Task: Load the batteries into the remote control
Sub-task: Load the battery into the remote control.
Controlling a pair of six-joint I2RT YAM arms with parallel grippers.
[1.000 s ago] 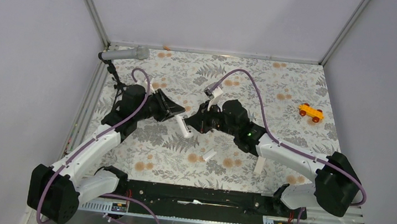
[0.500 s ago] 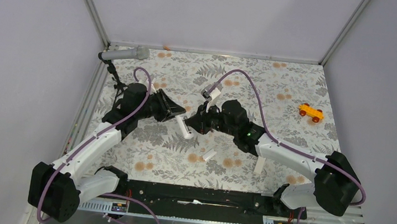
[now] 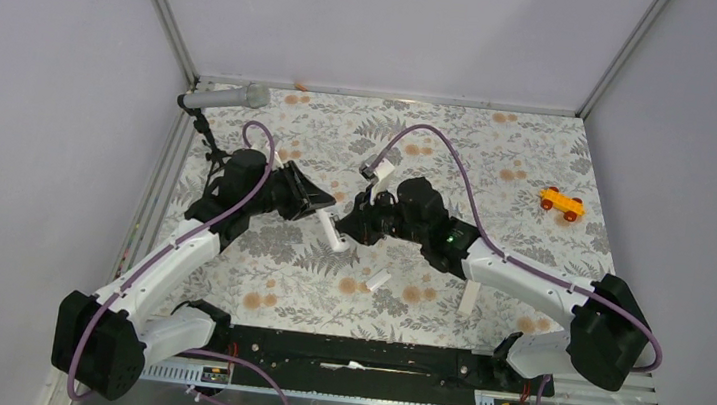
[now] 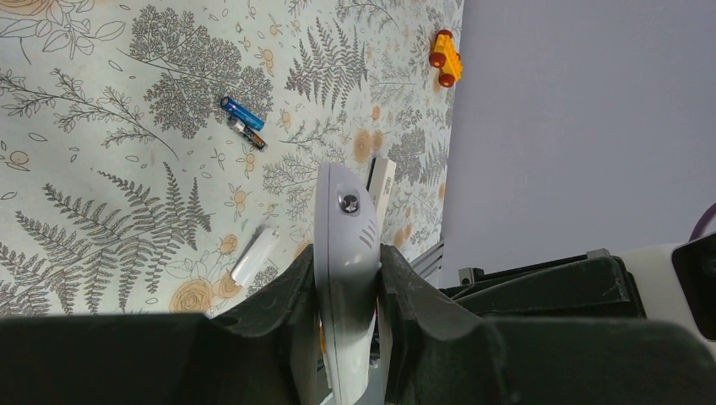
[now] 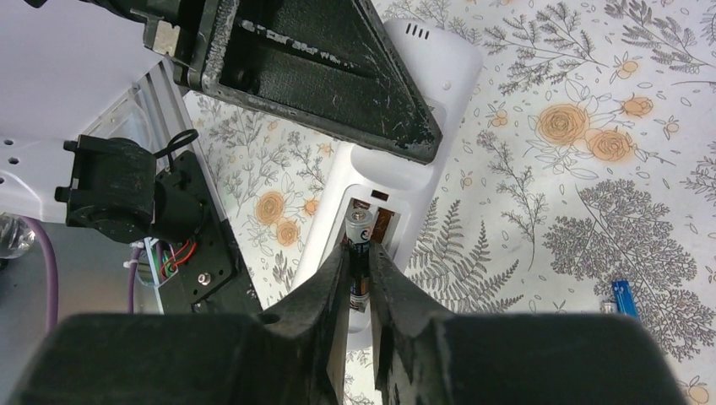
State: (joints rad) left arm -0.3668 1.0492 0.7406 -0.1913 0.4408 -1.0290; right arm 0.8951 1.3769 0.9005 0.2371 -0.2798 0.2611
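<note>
**Battery at the bay.** My right tool (image 5: 359, 251) is just opening at a battery (image 5: 359, 236) with a silver cap, at the open bay (image 5: 376, 221) in the back of the remote control (image 5: 405, 169). My left tool (image 4: 344, 270) grasps the remote control across its thickness, one finger on its back, with the bay end jutting toward my right arm.

What the coming move turns on is where the battery lies. The battery's long axis runs along the remote's length, in line with the slot. The cap is at the slot, touching or all but touching; I cannot tell which, nor whether the battery already lies in it. Something orange-brown shows in the neighbouring slot, and I cannot say whether it is a seated cell.

The right arm is the one at the bay, so I judge the move to be its own. It should make sure of the battery in the slot, bringing it in if it is not there yet, and then draw back while the left tool holds steady.

A blue battery (image 4: 242, 113) lies on the desk (image 4: 84, 169) with a darker battery (image 4: 252, 135) just beside it, well apart from both tools.
</note>
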